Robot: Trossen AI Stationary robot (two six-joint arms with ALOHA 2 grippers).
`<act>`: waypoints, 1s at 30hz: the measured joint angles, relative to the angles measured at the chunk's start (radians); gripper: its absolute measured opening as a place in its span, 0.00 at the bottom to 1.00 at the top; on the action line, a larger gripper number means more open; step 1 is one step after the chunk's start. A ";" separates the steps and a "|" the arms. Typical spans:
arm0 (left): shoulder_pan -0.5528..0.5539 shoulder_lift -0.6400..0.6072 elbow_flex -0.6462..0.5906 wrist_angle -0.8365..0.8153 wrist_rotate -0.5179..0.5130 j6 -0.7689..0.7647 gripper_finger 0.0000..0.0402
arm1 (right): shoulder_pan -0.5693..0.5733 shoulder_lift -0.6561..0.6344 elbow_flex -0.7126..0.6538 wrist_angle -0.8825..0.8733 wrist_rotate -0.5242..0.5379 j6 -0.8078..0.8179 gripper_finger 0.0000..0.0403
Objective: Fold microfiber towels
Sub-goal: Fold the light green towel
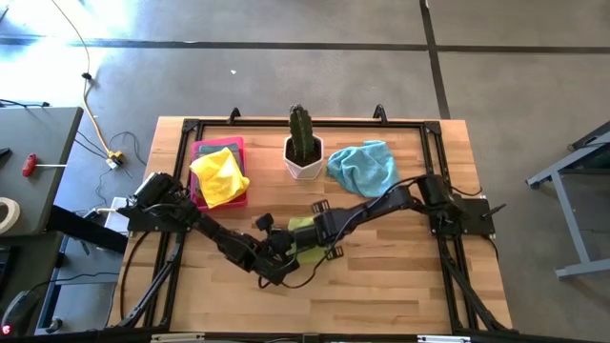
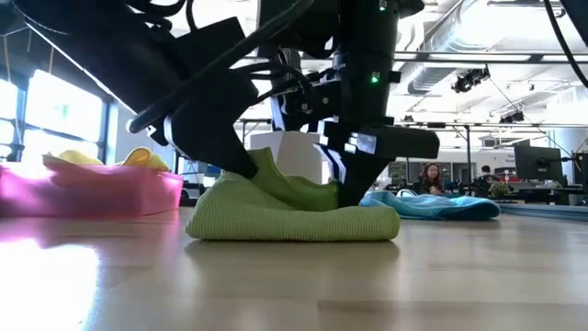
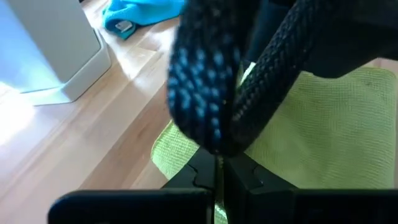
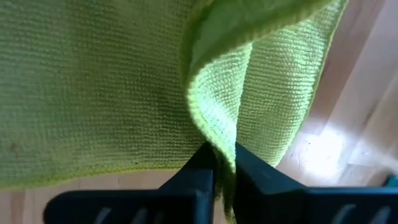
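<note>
Honestly, both grippers, left [image 3: 217, 180] and right [image 4: 221, 168], have fingers clamped on the soft lime-green microfiber towel [image 2: 294, 216] near the white cactus pot [image 1: 304, 160]; uneven release could skew the fold.

Lime towel [image 1: 303, 238] mostly under arms

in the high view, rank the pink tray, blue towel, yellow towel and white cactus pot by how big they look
1. Blue towel and pink tray: alike, and the tray is partly covered, so no ranking between them.
2. Yellow towel, bunched on the tray.
3. White cactus pot, smallest.
</note>
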 joint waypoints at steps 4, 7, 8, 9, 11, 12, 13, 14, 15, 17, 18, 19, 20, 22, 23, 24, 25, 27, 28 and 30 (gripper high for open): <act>0.005 0.000 0.000 -0.004 0.000 0.000 0.00 | -0.006 -0.015 0.000 -0.003 -0.003 -0.019 0.16; 0.005 0.000 0.000 -0.004 0.000 0.000 0.00 | -0.007 -0.036 0.000 -0.008 -0.009 -0.019 0.25; 0.005 0.000 0.000 -0.004 0.000 0.000 0.00 | -0.006 -0.045 0.000 -0.012 -0.009 -0.019 0.28; 0.005 0.000 0.000 -0.004 0.000 0.000 0.00 | -0.006 -0.055 0.000 -0.017 -0.009 -0.015 0.30; 0.005 0.000 0.000 -0.004 -0.001 0.000 0.00 | -0.006 -0.072 0.000 -0.030 -0.010 0.001 0.35; 0.007 0.000 0.000 -0.004 -0.005 0.000 0.00 | -0.006 -0.083 -0.008 -0.024 -0.008 0.007 0.37; 0.009 0.000 0.000 -0.004 -0.008 -0.001 0.00 | -0.006 -0.100 -0.032 -0.006 -0.006 0.017 0.38; 0.011 0.000 0.000 -0.004 -0.008 -0.001 0.00 | -0.006 -0.124 -0.072 0.028 -0.005 0.025 0.39; 0.016 0.000 0.000 -0.004 -0.012 -0.001 0.00 | -0.004 -0.153 -0.123 0.076 -0.006 0.034 0.40; 0.027 0.000 0.000 -0.004 -0.032 0.000 0.00 | 0.003 -0.222 -0.248 0.207 0.002 0.071 0.40; 0.034 0.000 0.000 -0.004 -0.039 -0.001 0.00 | 0.008 -0.258 -0.307 0.277 0.007 0.100 0.40; 0.040 0.000 0.000 -0.005 -0.045 0.000 0.00 | 0.015 -0.294 -0.363 0.347 0.016 0.128 0.40; 0.047 0.000 0.000 -0.007 -0.054 0.000 0.00 | 0.024 -0.330 -0.415 0.420 0.028 0.151 0.40; 0.062 0.000 0.000 -0.008 -0.069 -0.004 0.00 | 0.043 -0.399 -0.506 0.554 0.059 0.179 0.40; 0.070 0.000 0.000 -0.008 -0.070 -0.014 0.00 | 0.051 -0.426 -0.550 0.625 0.067 0.183 0.40; 0.077 0.000 0.000 -0.008 -0.071 -0.030 0.00 | 0.059 -0.447 -0.589 0.690 0.069 0.184 0.40; 0.083 0.000 0.000 -0.009 -0.071 -0.052 0.00 | 0.066 -0.463 -0.627 0.755 0.070 0.188 0.40; 0.092 0.000 0.000 -0.011 -0.071 -0.088 0.00 | 0.076 -0.481 -0.693 0.882 0.069 0.208 0.40; 0.098 0.000 0.000 -0.011 -0.071 -0.101 0.00 | 0.078 -0.483 -0.724 0.943 0.069 0.218 0.40; 0.109 0.000 0.000 -0.011 -0.069 -0.116 0.00 | 0.075 -0.479 -0.779 1.032 0.070 0.237 0.40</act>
